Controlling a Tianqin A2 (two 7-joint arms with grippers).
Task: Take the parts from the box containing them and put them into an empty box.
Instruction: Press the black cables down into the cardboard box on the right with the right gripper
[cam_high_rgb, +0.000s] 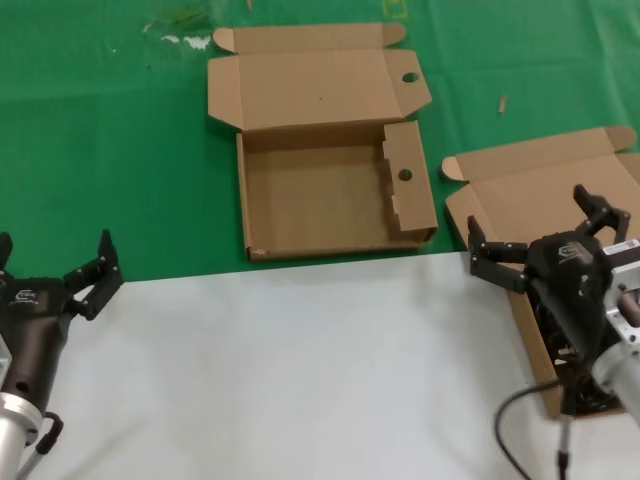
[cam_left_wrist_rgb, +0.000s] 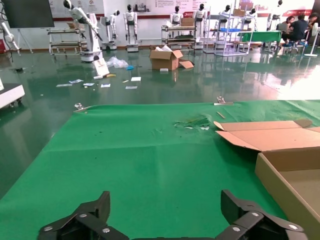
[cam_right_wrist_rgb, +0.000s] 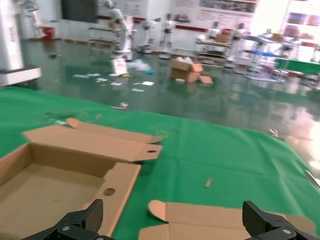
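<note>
The table fills the head view, w/ a green cloth over the far part and a white sheet on the near part. Largest task item is the empty box: wide, shallow brown cardboard, sitting center on the green just beyond the white edge, lid hinged back flat w/ a round hole near its right corner, and a side flap w/ another round hole standing along the right wall; interior bare. To its right, at the table's right side, sits the box containing them: narrower, deeper, plain lid w/ small ear tabs laid open toward the far side. The right gripper hangs over that box's open lid, fingers spread wide, holding nothing. Right arm body covers most of the interior; only dark shapes of the parts show beside the arm, details not readable. A black cable loops off the right arm near the box's near corner. The left gripper sits well apart at the near left over the green/white border, fingers also wide apart and empty, well left of the empty box. Small white scraps lie on the far green cloth.
</note>
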